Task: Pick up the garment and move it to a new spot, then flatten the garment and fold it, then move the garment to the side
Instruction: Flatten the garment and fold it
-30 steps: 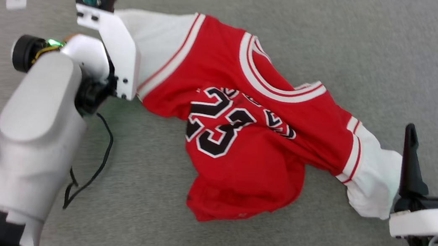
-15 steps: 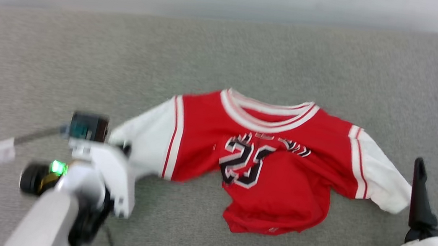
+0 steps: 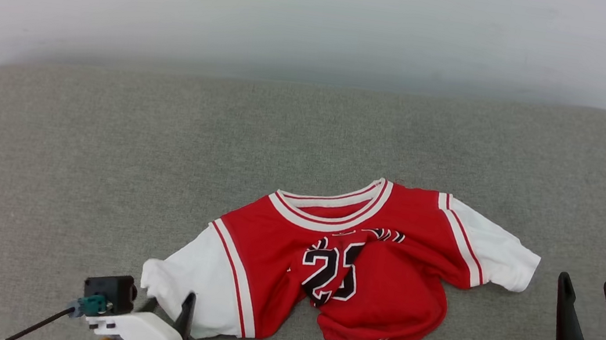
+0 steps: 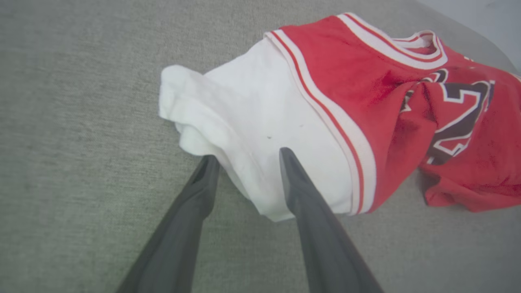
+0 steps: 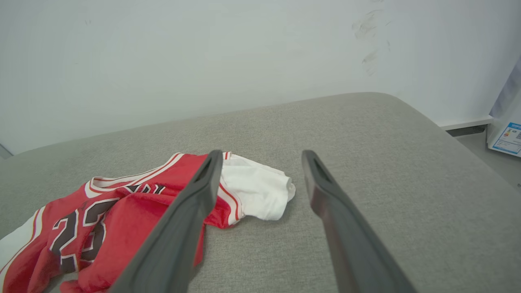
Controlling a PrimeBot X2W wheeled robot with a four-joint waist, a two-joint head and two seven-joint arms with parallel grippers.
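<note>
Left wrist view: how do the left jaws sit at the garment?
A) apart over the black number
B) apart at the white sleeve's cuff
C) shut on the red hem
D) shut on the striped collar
B: the left jaws stand apart, one finger over the grey cushion beside the white sleeve of the garment, the other overlapping its cuff.

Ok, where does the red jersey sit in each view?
Head view: red jersey lower centre, on the grey cushion.
Left wrist view: upper right, its white sleeve between the left claw's tips.
Right wrist view: lower left, partly behind a right claw finger.
Shared landmark: the black number 23.
</note>
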